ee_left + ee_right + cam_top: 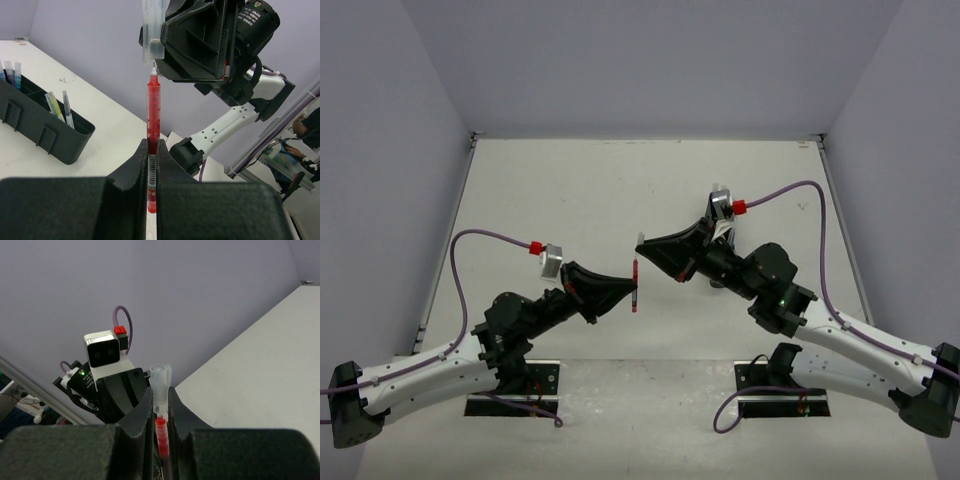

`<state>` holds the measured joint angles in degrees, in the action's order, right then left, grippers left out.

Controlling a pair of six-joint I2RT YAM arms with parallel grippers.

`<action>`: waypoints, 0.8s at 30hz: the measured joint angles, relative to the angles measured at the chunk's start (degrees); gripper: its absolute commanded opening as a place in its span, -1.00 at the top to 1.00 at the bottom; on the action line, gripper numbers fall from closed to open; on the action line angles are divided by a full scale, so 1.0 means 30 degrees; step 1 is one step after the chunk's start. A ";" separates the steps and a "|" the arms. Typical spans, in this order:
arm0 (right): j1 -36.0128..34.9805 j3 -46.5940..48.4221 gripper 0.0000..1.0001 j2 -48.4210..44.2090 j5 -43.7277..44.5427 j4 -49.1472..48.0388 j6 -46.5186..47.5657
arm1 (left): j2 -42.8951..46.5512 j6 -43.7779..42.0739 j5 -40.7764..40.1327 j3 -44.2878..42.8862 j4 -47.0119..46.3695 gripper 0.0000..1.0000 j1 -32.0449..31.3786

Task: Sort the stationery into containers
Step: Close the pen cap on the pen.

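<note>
Left pincer (152, 146), clamped on red pen (153, 107); right pincer (160, 395), clamped on clear cap (161, 377). The two lie coaxial, nib just short of the cap's mouth.

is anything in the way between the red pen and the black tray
Nothing visible stands between the red pen, gripped in the left end effector, and the black tray. Only the clear cap, held by the right end effector, sits at the pen's tip.
</note>
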<state>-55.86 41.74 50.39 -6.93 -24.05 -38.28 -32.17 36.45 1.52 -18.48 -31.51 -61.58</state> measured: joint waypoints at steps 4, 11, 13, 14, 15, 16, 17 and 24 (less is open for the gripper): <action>0.0000 0.0000 1.00 0.0349 -0.0314 0.0003 0.0003 | -0.0113 0.0000 0.0000 0.0000 -0.0004 1.00 0.0000; -0.0007 0.0000 1.00 0.0627 -0.0556 0.0000 0.0155 | -0.0164 -0.0012 -0.0005 -0.0017 0.0058 1.00 0.0000; -0.0007 0.0000 1.00 0.0627 -0.0562 0.0007 0.0196 | -0.0164 -0.0015 -0.0018 -0.0022 0.0099 1.00 0.0000; -0.0007 0.0000 1.00 0.0627 -0.0575 0.0007 0.0247 | -0.0160 -0.0017 -0.0035 -0.0022 0.0111 1.00 0.0000; -0.0007 0.0000 1.00 0.0625 -0.0586 0.0007 0.0297 | -0.0148 -0.0022 -0.0057 -0.0024 0.0118 1.00 0.0000; -0.0007 0.0000 1.00 0.0620 -0.0602 0.0011 0.0354 | -0.0138 -0.0022 -0.0076 -0.0032 0.0127 1.00 0.0000; -0.0007 0.0000 1.00 0.0619 -0.0602 0.0023 0.0435 | -0.0114 -0.0023 -0.0089 -0.0048 0.0144 1.00 0.0000; -0.0007 0.0000 1.00 0.0496 -0.0834 0.0218 0.0910 | 0.0097 -0.0211 -0.0290 -0.0305 0.0589 1.00 0.0000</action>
<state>-55.88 41.74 51.88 -9.43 -23.40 -35.55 -31.88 35.81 0.65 -19.40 -29.74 -61.58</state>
